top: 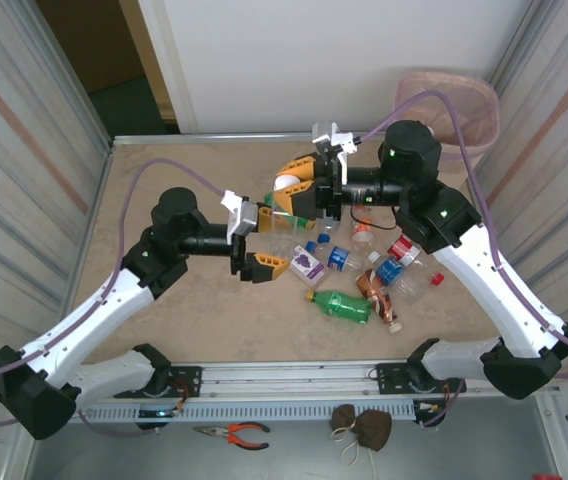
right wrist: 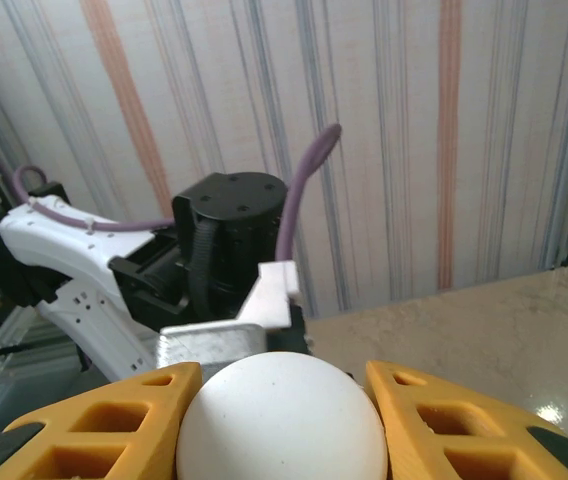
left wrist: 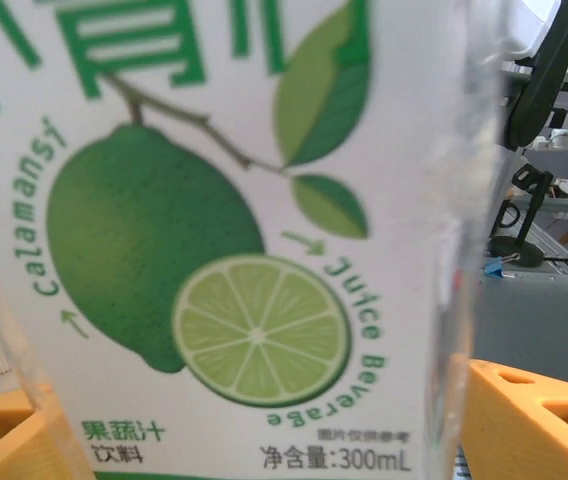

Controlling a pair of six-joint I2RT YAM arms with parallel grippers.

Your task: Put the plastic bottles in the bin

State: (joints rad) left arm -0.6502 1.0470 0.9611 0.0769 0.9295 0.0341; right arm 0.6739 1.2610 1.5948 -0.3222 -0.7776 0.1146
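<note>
A white bottle with a lime label (left wrist: 254,250) hangs above the table between both grippers. My right gripper (top: 292,185) is shut on its rounded white end (right wrist: 279,425), one yellow finger on each side. My left gripper (top: 267,240) is open around the bottle's body (top: 282,230), and its yellow fingers (left wrist: 539,420) stand at the bottle's sides. Several more plastic bottles lie on the table between my two arms: a green one (top: 341,305), a white grape-labelled one (top: 306,265) and clear ones with blue labels (top: 396,270). The pink-beige bin (top: 447,105) stands at the far right corner.
Striped walls close in the table on the left and right. Orange-handled pliers (top: 234,433) and a brown pouch (top: 362,425) lie below the table's near rail. The left half of the beige tabletop (top: 164,320) is bare.
</note>
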